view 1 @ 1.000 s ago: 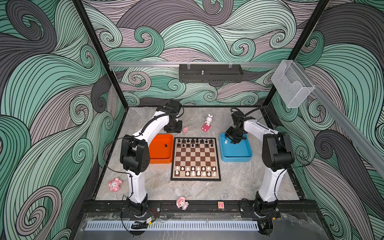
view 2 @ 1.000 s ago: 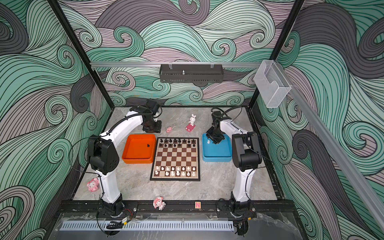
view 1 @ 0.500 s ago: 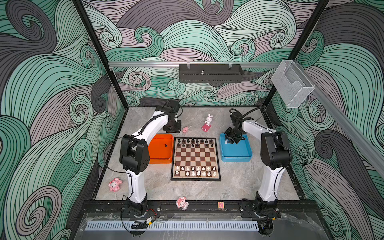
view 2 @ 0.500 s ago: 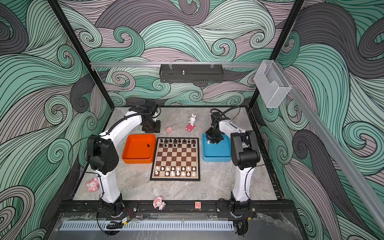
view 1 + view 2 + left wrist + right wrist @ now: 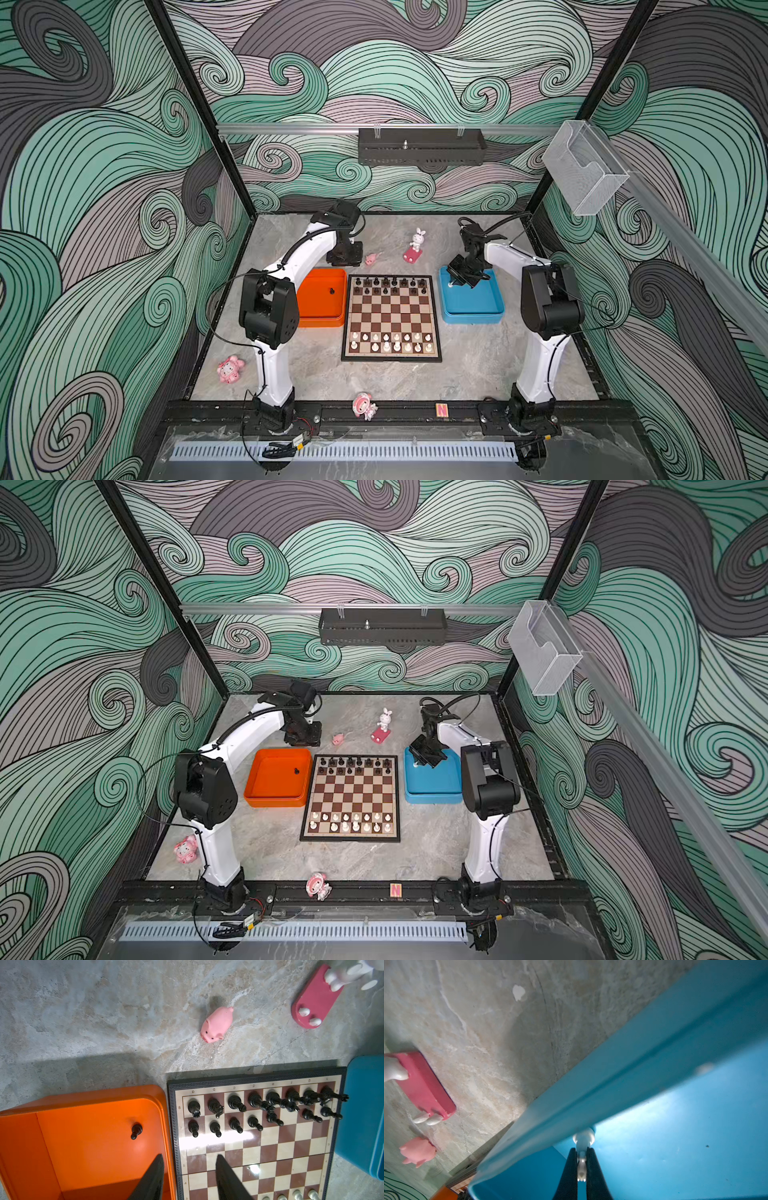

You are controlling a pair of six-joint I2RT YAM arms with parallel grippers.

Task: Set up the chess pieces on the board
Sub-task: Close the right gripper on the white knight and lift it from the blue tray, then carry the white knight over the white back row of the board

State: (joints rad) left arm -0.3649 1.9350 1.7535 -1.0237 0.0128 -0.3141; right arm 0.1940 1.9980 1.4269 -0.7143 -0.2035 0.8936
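One white piece, pinched in the right claw over the blue tray, likely needs lifting to the board; left claw half-open, empty.

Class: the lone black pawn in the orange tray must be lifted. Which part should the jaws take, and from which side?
Take the pawn by its slim stem under the round head, coming straight down. It seems to stand upright, alone in the tray, clear of its walls.
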